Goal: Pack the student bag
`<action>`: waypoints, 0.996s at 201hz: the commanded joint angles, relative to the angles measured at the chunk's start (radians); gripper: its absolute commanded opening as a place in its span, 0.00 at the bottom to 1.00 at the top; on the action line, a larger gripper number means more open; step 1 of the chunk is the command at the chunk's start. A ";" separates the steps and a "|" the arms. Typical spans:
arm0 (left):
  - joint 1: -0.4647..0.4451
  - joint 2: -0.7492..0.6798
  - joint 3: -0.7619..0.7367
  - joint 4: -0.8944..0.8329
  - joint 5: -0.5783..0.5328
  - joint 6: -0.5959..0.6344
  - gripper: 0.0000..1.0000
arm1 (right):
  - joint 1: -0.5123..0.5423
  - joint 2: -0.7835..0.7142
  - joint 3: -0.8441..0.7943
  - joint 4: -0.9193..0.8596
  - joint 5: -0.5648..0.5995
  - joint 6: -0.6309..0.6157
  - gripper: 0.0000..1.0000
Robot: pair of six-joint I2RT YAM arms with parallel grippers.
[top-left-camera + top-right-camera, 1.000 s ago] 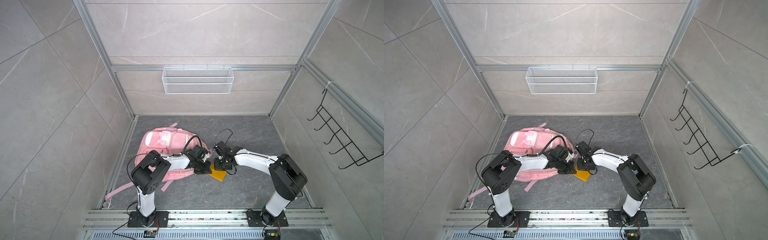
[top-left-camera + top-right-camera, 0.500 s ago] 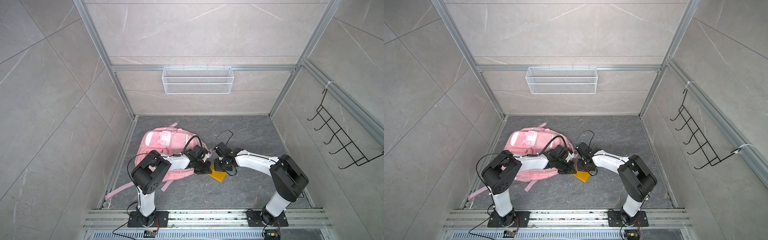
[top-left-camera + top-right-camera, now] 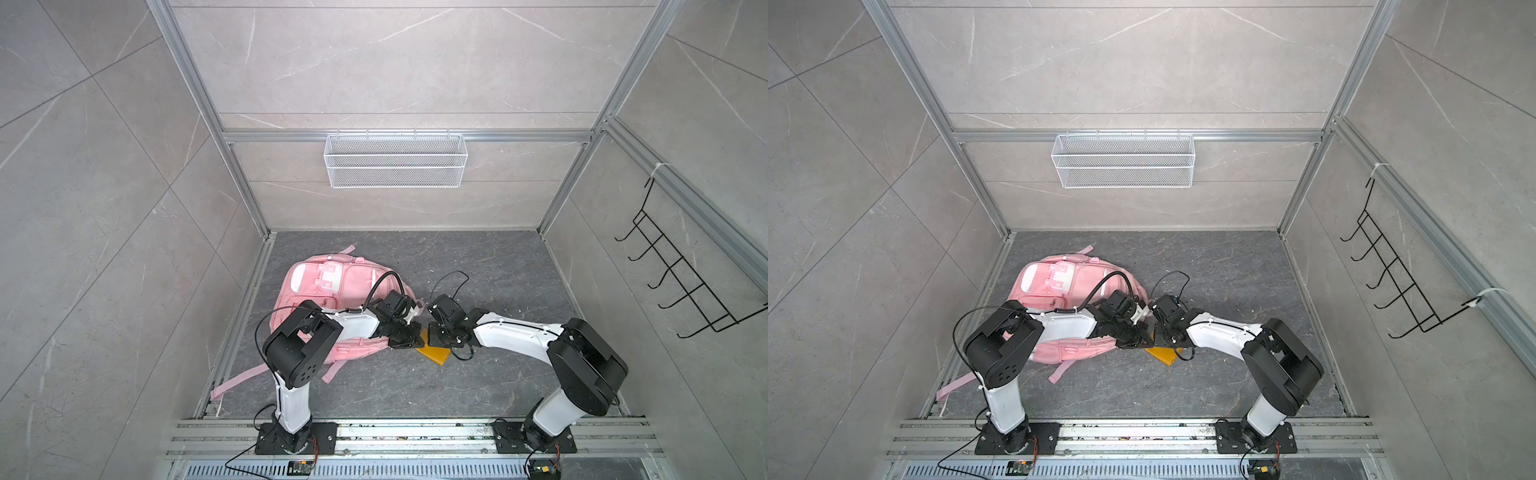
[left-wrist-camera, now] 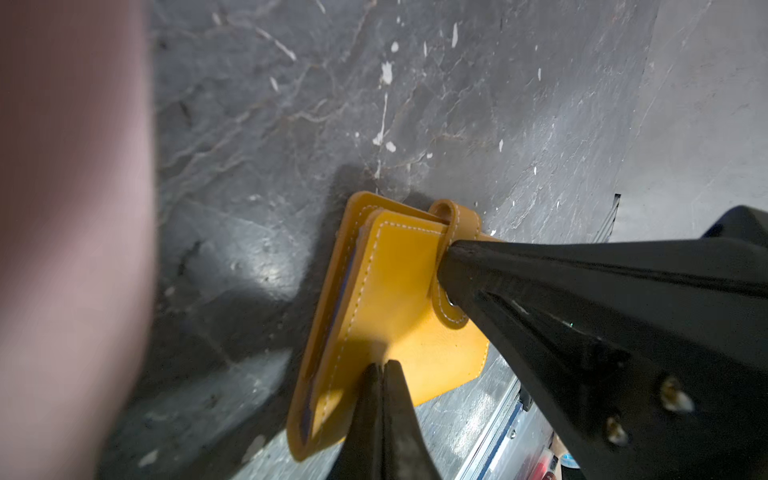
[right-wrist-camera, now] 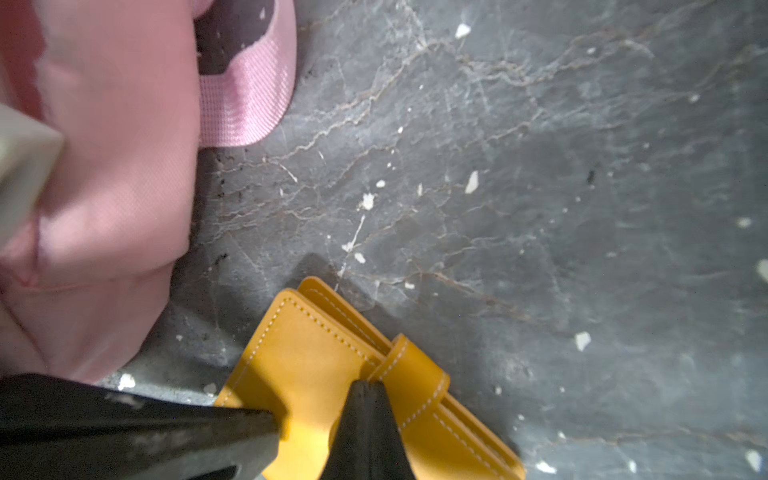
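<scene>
Here, found left gripper (image 4: 382,368) and right gripper (image 5: 363,386) close together, tips on a yellow leather wallet (image 3: 434,356), lower centre in both top views. Saw the student bag (image 3: 328,286) just left of it, beneath the nearer left arm; noted the wallet's long axis slanting toward lower right.

Bag: student bag (image 3: 332,286), soft pink backpack, white trim
Pose: lying flat, front pockets upward
Place: dark floor (image 3: 478,266), left side
Straps (image 3: 237,381): pink, trailing loose toward the front

Robot test cell, tiled walls (image 3: 395,62), aluminium frame (image 3: 407,136)
</scene>
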 commanded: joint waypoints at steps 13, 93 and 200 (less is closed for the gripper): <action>0.014 0.040 -0.027 -0.028 -0.036 -0.026 0.01 | 0.044 0.010 -0.044 -0.222 -0.104 0.013 0.11; 0.021 0.052 -0.016 -0.030 -0.024 -0.020 0.01 | 0.044 -0.080 -0.034 -0.258 -0.095 0.036 0.12; 0.032 0.052 -0.018 -0.030 -0.018 -0.011 0.01 | 0.043 -0.126 0.051 -0.206 -0.079 0.037 0.06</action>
